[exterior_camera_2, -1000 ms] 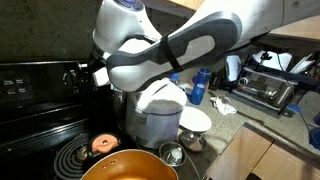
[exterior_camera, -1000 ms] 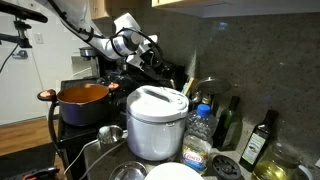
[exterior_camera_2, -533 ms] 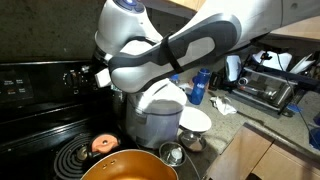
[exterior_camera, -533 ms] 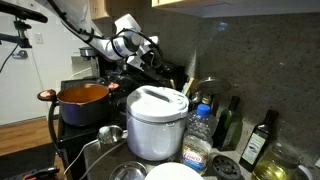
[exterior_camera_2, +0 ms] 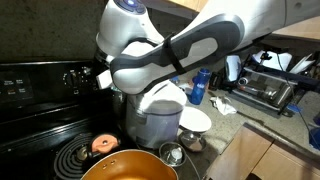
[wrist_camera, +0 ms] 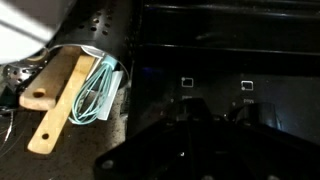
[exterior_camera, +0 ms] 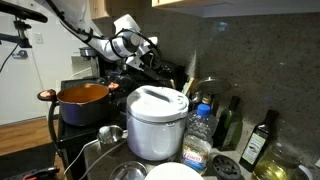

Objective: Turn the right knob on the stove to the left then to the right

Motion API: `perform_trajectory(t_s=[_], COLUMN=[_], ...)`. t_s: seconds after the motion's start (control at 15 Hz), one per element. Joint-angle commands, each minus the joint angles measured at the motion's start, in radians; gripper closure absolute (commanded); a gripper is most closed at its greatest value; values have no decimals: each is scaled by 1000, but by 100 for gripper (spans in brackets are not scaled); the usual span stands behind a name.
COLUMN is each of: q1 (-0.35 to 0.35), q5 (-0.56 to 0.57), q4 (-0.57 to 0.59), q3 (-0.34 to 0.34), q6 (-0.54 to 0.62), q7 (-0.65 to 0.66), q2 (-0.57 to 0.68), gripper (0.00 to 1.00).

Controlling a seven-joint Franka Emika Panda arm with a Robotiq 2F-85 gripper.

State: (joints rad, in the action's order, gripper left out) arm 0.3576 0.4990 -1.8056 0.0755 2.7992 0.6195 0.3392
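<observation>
The black stove point(exterior_camera_2: 35, 95) fills the left of an exterior view, and its raised rear panel carries round knobs point(exterior_camera_2: 76, 75). My gripper point(exterior_camera_2: 100, 76) sits at the right end of that panel, at the tip of the big white and grey arm. In the wrist view the panel is very dark. Two knobs show under small square marks, a left one point(wrist_camera: 190, 108) and the right knob point(wrist_camera: 246, 110). My gripper point(wrist_camera: 215, 122) is a black mass right below them with its jaws drawn together. It is too dark to tell whether they pinch the right knob.
An orange pot point(exterior_camera: 82, 97) stands on the cooktop, and its rim point(exterior_camera_2: 125, 165) shows low in front. A white rice cooker point(exterior_camera: 157, 120) sits beside the stove. A perforated holder with wooden spoons and a teal whisk point(wrist_camera: 90, 75) stands right of the panel. Bottles point(exterior_camera: 258, 140) crowd the counter.
The jaws have closed at the stove's rear panel. The arm has crept very slightly down; nothing else has moved.
</observation>
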Motion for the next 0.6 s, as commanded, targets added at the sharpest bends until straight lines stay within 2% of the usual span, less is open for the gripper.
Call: perform_trajectory(t_s=[0.0, 0.13, 0.2, 0.27, 0.53], q1=[6, 8, 13, 18, 38], q5=[-1, -3, 6, 10, 29], q4=[-4, 6, 13, 17, 25], q3=[1, -3, 0, 1, 16], q6=[9, 2, -2, -4, -14], q7=[19, 13, 17, 19, 34], q2=[3, 12, 15, 16, 10], gripper=[100, 100, 74, 73, 44])
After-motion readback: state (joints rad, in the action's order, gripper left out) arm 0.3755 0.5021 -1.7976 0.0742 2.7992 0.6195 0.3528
